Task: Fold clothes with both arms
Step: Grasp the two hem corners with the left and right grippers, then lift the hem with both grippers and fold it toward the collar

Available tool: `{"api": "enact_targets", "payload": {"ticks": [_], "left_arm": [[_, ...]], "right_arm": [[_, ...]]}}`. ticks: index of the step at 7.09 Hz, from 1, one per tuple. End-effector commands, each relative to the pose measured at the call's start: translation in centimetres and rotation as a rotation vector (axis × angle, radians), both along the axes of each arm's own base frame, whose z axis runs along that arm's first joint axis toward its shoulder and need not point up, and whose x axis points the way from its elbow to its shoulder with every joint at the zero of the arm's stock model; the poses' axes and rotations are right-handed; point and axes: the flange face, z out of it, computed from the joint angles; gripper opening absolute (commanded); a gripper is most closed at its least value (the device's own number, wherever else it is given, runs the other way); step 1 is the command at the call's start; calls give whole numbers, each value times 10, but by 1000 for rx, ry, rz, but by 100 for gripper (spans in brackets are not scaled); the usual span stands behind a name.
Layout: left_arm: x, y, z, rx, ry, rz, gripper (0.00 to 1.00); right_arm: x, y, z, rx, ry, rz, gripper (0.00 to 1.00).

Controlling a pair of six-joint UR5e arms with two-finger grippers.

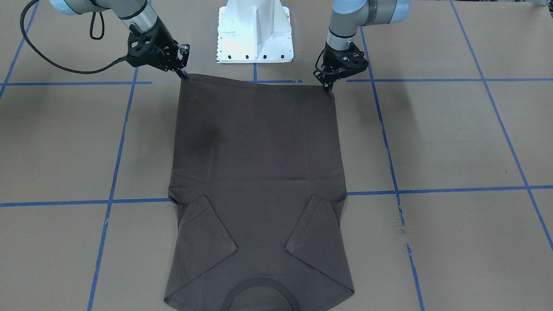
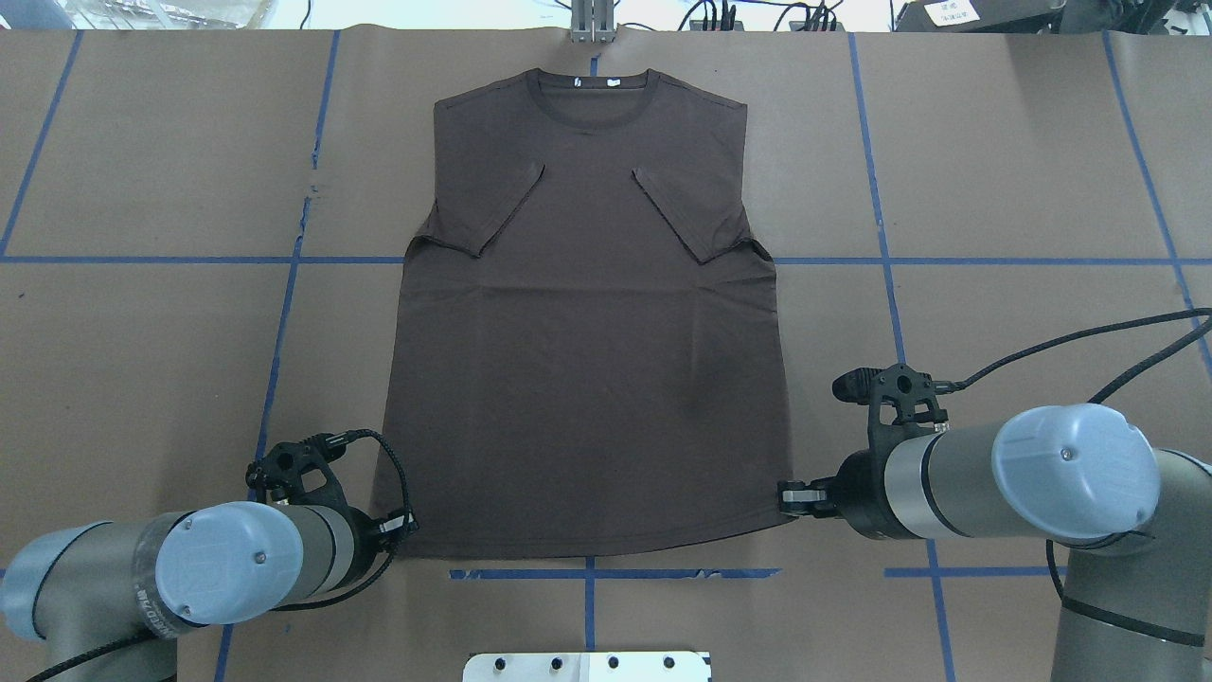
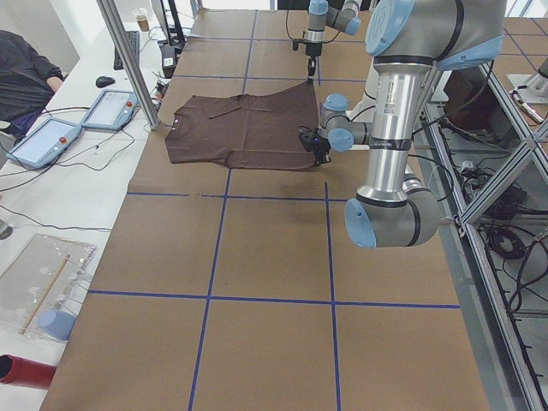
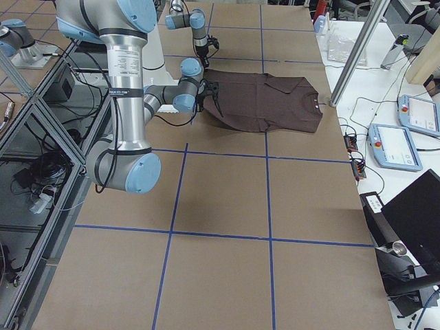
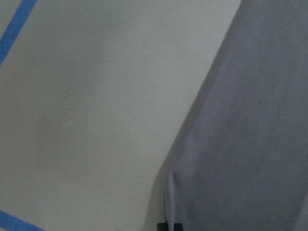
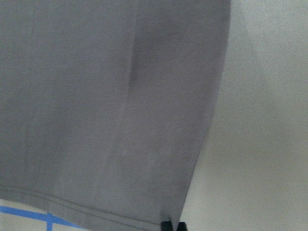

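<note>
Brown T-shirt (image 1: 255, 142) corners between jaws

Matt cloth T-shirt (image 1: 259, 142) on matt brown paper table cover (image 1: 453, 138).

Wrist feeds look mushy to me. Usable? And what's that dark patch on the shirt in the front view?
Left wrist view: soft, shirt washed grey-blue, only the tips of the left gripper at the bottom edge. Right wrist view: equally soft, right gripper barely in frame. Front view: sharp; the patch is soft-edged, shadow or stain I cannot tell. Overhead view: sharp, evenly lit, patch only faint.
</note>
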Motion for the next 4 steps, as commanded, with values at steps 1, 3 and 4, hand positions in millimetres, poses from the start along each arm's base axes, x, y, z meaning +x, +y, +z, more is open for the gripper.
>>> {"api": "enact_targets", "payload": {"ticks": [1, 3, 4], "left_arm": [[-46, 11, -53, 8, 7, 17, 0], [-89, 26, -102, 58, 99, 91, 0], [-91, 50, -115, 50, 141, 155, 0]], "right_arm": [[27, 5, -1, -55, -19, -67, 0], [76, 36, -11, -98, -49, -160, 0], [88, 49, -24, -115, -82, -221, 0]]}}
